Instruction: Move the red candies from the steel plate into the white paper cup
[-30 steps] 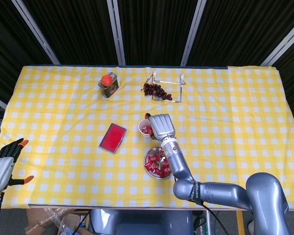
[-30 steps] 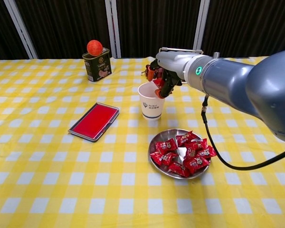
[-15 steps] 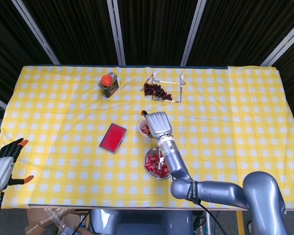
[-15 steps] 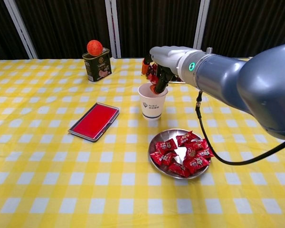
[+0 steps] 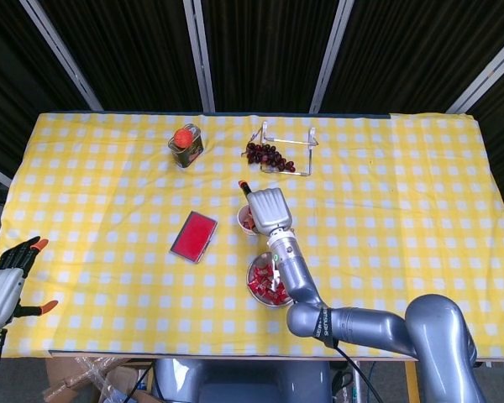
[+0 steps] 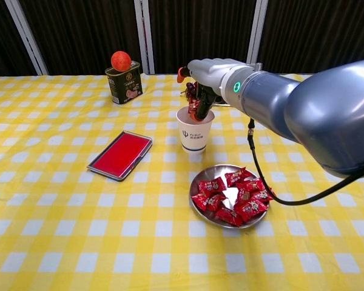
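The right hand (image 6: 201,82) is hanging over the white paper cup (image 6: 195,131), fingertips dipping a red candy (image 6: 193,109) into its mouth. More red candies (image 6: 233,200) are lying in the steel plate (image 6: 201,179). The left hand (image 5: 7,281) is resting spread and empty.

A matt checked cloth (image 6: 60,182) in yellow and white covers the worktop. The steel plate (image 6: 200,182) is smooth, shiny metal, and the red candies (image 6: 233,200) on it sit in glossy, crinkled wrappers. The white paper cup (image 6: 194,130) looks matt. The red case (image 6: 120,154) has a smooth, satin face. The right arm's shell (image 6: 303,115) is smooth grey with a soft sheen, and the tin (image 6: 124,85) is printed metal.
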You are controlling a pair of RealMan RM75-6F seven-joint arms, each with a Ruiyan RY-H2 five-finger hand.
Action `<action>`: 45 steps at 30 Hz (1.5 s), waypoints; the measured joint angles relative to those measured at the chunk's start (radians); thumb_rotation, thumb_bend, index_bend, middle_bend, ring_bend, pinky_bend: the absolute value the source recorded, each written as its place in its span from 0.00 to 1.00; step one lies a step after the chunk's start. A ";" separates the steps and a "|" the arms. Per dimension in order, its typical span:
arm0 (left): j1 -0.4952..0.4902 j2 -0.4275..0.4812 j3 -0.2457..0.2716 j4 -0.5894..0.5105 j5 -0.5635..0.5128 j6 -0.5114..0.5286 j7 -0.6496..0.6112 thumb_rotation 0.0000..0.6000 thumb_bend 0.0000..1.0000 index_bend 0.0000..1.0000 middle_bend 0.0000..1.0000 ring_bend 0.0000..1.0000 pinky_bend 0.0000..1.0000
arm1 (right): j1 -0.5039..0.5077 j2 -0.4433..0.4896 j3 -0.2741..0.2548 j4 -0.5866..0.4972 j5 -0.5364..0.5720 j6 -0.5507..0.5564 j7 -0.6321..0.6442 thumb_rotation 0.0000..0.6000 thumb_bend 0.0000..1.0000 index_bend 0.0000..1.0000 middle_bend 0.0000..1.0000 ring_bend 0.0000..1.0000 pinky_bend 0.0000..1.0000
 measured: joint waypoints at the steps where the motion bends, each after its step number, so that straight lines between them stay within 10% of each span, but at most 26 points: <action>1: 0.000 0.000 0.000 0.000 0.000 0.000 0.000 1.00 0.04 0.00 0.00 0.00 0.00 | -0.001 0.000 0.000 0.000 -0.002 0.001 0.001 1.00 0.40 0.15 0.81 0.82 0.92; 30: 0.003 -0.004 0.002 0.005 0.014 0.011 -0.001 1.00 0.04 0.00 0.00 0.00 0.00 | -0.053 0.064 -0.028 -0.185 -0.081 0.080 -0.006 1.00 0.35 0.10 0.78 0.75 0.92; 45: 0.013 -0.007 0.008 0.008 0.043 0.040 -0.001 1.00 0.04 0.00 0.00 0.00 0.00 | -0.215 0.206 -0.258 -0.587 -0.133 0.217 -0.069 1.00 0.35 0.10 0.78 0.75 0.92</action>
